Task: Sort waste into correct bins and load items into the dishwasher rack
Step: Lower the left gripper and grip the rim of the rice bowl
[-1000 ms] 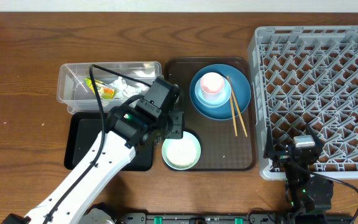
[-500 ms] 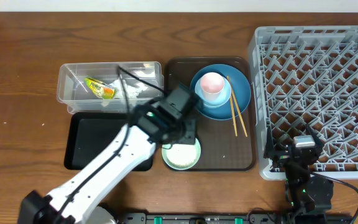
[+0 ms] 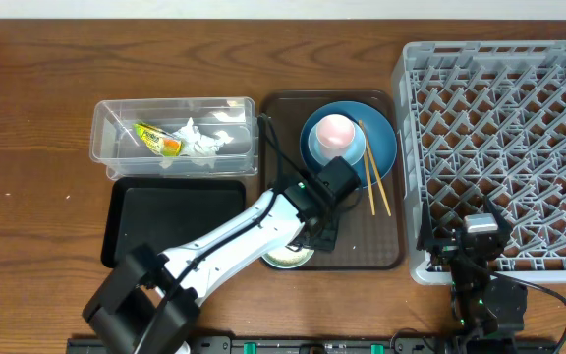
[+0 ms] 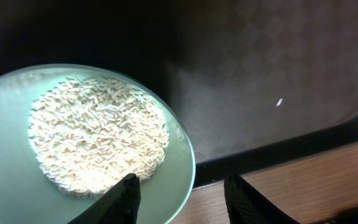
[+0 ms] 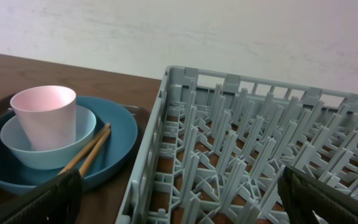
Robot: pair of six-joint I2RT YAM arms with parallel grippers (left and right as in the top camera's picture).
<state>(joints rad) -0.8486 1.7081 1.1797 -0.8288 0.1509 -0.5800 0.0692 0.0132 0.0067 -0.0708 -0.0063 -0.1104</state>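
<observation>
The pale green bowl (image 4: pixel 17 186) holds white rice grains (image 4: pixel 98 140) and stands on the brown serving tray (image 3: pixel 371 246). My left gripper (image 4: pixel 182 199) is open, its jaws straddling the bowl's rim; in the overhead view the arm hides most of the bowl (image 3: pixel 285 260). The pink cup (image 3: pixel 334 131) sits in the light-blue bowl (image 3: pixel 312 147) on the blue plate (image 3: pixel 379 147), with the chopsticks (image 3: pixel 373 177) across the plate. The wrapper (image 3: pixel 158 140) and tissue (image 3: pixel 202 140) lie in the clear tub (image 3: pixel 116 147). My right gripper (image 5: pixel 179 199) is open and empty at the dishwasher rack's (image 3: pixel 504 128) front left corner.
The black tray (image 3: pixel 155 211) lies in front of the clear tub, left of the serving tray. One rice grain (image 4: pixel 279 101) lies loose on the serving tray. The rack fills the table's right side.
My left arm has swung right from the clear tub to the green bowl on the serving tray. The wrapper and tissue now show uncovered in the tub. The right arm has not moved.
</observation>
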